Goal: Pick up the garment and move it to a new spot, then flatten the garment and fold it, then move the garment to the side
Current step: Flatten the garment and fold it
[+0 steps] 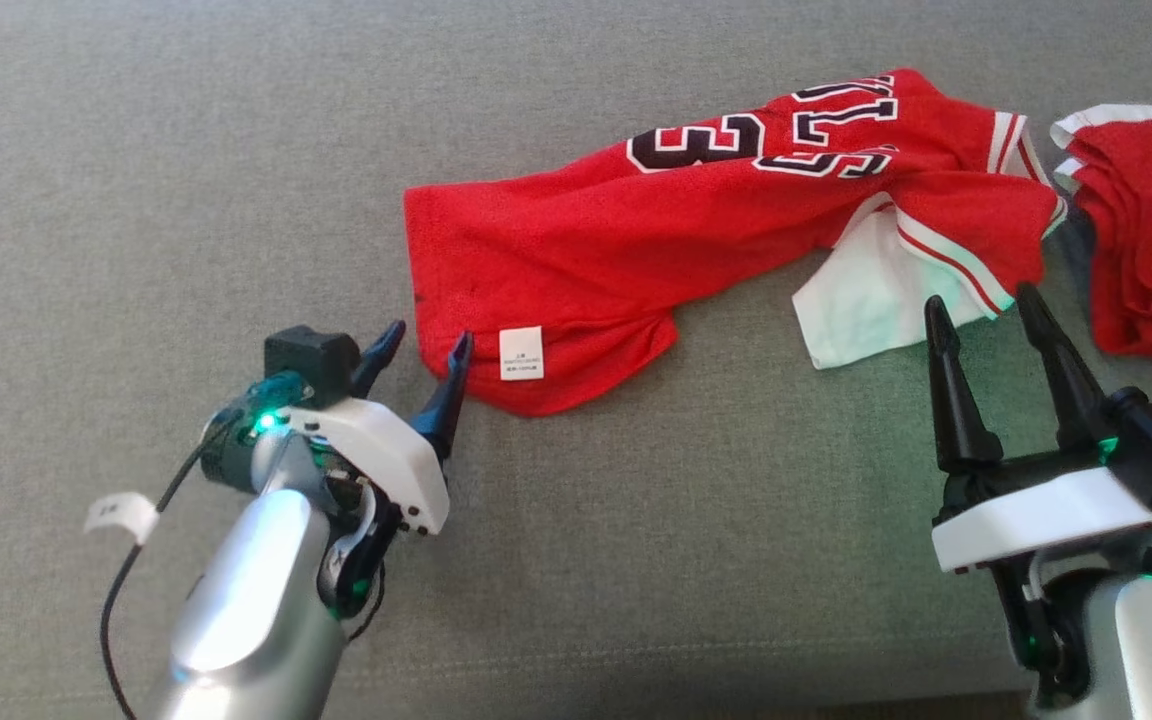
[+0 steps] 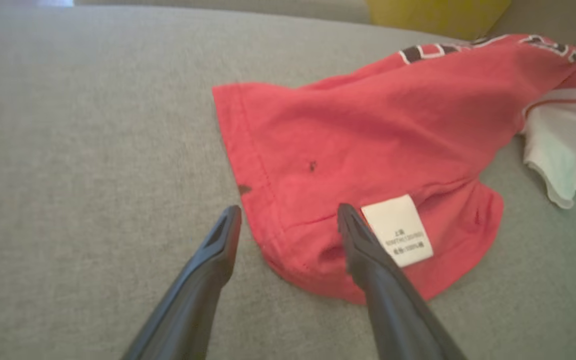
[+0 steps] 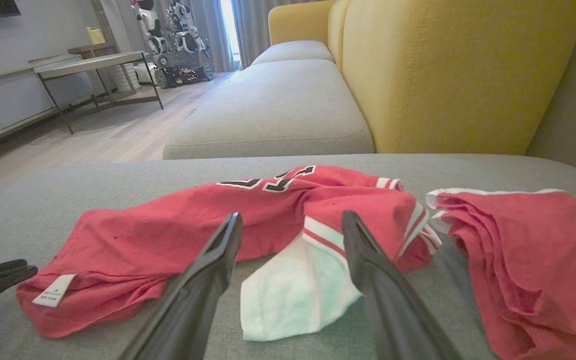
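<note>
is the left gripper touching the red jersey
Cannot tell. In left wrist view the left gripper straddles the red jersey, one finger overlapping its hem; height above cloth unclear.

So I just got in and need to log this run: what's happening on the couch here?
A two-armed robot is working on a crumpled red jersey lying on a grey sofa cushion. Its left gripper is open at the hem corner beside the care label. Its right gripper is open too, poised near the jersey's white flap. Neither holds any cloth yet. A second red garment lies to the right.
</note>
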`<state>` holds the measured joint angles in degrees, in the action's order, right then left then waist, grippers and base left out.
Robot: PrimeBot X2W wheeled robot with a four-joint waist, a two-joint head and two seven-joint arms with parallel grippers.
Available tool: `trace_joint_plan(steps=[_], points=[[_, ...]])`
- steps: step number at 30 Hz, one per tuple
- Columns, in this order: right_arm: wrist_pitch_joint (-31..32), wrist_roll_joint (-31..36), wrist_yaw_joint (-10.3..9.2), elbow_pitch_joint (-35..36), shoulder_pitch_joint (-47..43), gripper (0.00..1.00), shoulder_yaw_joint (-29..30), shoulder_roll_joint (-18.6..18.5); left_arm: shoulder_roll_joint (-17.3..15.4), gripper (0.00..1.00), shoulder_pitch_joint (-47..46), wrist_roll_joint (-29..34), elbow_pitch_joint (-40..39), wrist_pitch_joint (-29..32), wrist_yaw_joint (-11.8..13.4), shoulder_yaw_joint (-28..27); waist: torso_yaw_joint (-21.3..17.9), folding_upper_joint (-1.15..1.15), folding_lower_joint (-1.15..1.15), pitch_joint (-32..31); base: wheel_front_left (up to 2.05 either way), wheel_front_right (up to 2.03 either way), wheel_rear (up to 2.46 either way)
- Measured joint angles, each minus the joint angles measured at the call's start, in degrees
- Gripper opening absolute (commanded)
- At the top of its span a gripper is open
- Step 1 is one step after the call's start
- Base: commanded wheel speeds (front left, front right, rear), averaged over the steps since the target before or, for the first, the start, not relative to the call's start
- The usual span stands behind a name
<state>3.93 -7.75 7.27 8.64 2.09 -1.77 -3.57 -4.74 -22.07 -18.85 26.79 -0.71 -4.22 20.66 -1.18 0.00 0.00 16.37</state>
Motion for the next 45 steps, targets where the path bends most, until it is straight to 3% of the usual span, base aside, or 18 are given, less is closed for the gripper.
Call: trace_joint_plan(steps=[7,8,9,11,12,21,30,42,44,45], points=[[-0.2,-0.4,0.0,-1.0,0.0,1.0,0.0,0.0,1.0,1.0,-1.8,-2.2,5.2,1.1,-0.9,1.1,-0.3,0.0,0.0,0.3,0.0,0.0,0.0],[-0.2,-0.6,0.0,-1.1,0.0,1.0,0.0,0.0,1.1,0.86,-2.0,-2.5,5.4,1.1,-1.1,1.2,-0.2,0.0,0.0,0.4,0.0,0.0,0.0],[-0.2,-0.8,0.0,-1.2,0.0,1.0,0.0,0.0,1.1,0.49,-2.1,-2.5,5.6,0.9,-1.3,1.3,-0.2,0.0,0.0,0.4,0.0,0.0,0.0],[-0.2,-0.8,0.0,-1.3,0.1,1.0,-0.1,0.0,1.1,0.09,-2.3,-2.5,6.2,-0.1,-1.3,1.4,-0.2,0.0,0.0,0.4,0.0,0.0,0.0],[-0.2,-0.8,0.0,-1.5,0.2,1.0,-0.2,0.0,1.1,0.0,-2.3,-2.4,6.4,-0.6,-1.2,1.4,-0.2,0.0,0.0,0.4,0.0,0.0,0.0],[1.4,-1.3,0.0,-4.6,0.7,1.0,-1.0,0.1,1.0,0.0,-2.9,-1.7,7.1,-4.0,-0.2,1.4,-0.4,0.0,0.0,0.3,0.0,0.0,0.0],[3.7,-1.2,0.0,-15.8,1.9,1.0,-1.4,0.2,1.1,0.0,-3.0,-1.5,7.1,-5.6,0.3,2.7,0.6,0.0,0.0,1.7,0.0,0.0,0.0],[1.2,-0.6,0.01,-27.7,10.9,1.0,-5.2,0.2,1.2,0.0,-4.7,-1.5,7.6,-7.0,0.5,3.5,2.3,0.0,0.0,3.4,0.0,0.0,0.0],[1.7,0.0,0.01,-28.7,11.8,0.4,-4.8,0.2,1.2,0.0,-4.7,-1.5,7.8,-7.5,0.5,3.8,2.6,0.0,0.0,3.6,0.0,0.0,0.0],[1.7,0.4,0.01,-28.8,12.1,0.03,-4.6,0.2,1.2,0.0,-4.8,-1.5,7.8,-7.6,0.5,3.9,2.7,0.0,0.0,3.6,0.0,0.0,0.0]])
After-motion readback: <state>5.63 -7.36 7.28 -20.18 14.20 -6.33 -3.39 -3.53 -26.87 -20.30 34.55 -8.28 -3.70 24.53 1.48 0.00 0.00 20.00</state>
